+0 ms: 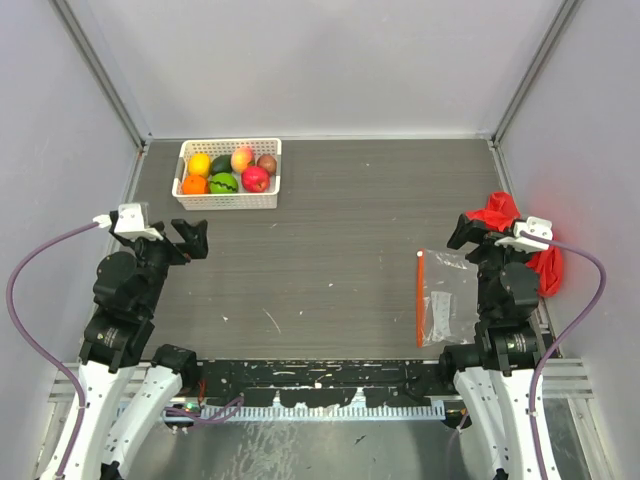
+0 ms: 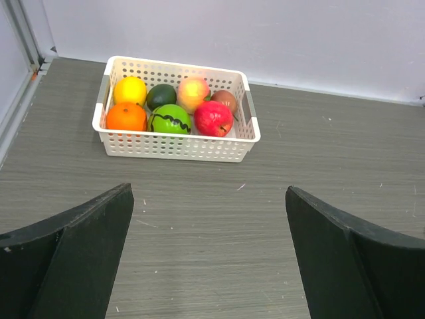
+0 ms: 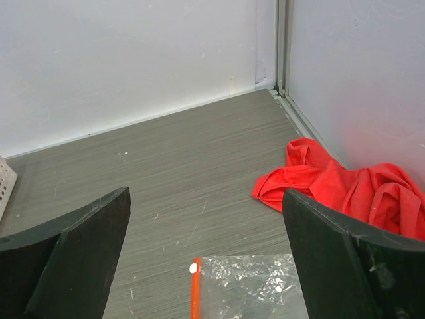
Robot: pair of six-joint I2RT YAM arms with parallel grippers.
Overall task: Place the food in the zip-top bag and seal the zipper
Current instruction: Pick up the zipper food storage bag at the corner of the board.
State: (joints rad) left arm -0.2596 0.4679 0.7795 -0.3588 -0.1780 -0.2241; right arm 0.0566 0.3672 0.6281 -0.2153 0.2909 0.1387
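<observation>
Seven toy fruits (image 1: 228, 172) lay in the basket (image 1: 229, 205), 1 o'clock from the nearer left gripper (image 1: 192, 238) — spread wide; right gripper (image 1: 468, 232), also wide, hung by the zip-top bag (image 1: 452, 300).

Seven toy fruits (image 1: 228, 172) in the white basket (image 1: 230, 202) far on my left, clear zip-top bag (image 1: 452, 300) flat and empty on my right, orange-red zipper (image 1: 419, 305) along its left edge

The table (image 1: 340, 230) is matt grey with a wood-grain look. At upper left the basket (image 1: 230, 201) is white perforated plastic; the food (image 1: 223, 183) is smooth and glossy (highlights show on the red one). At right, the zip-top bag (image 1: 452, 300) is thin clear wrinkled film, the red cloth (image 1: 497, 212) soft and matt.
</observation>
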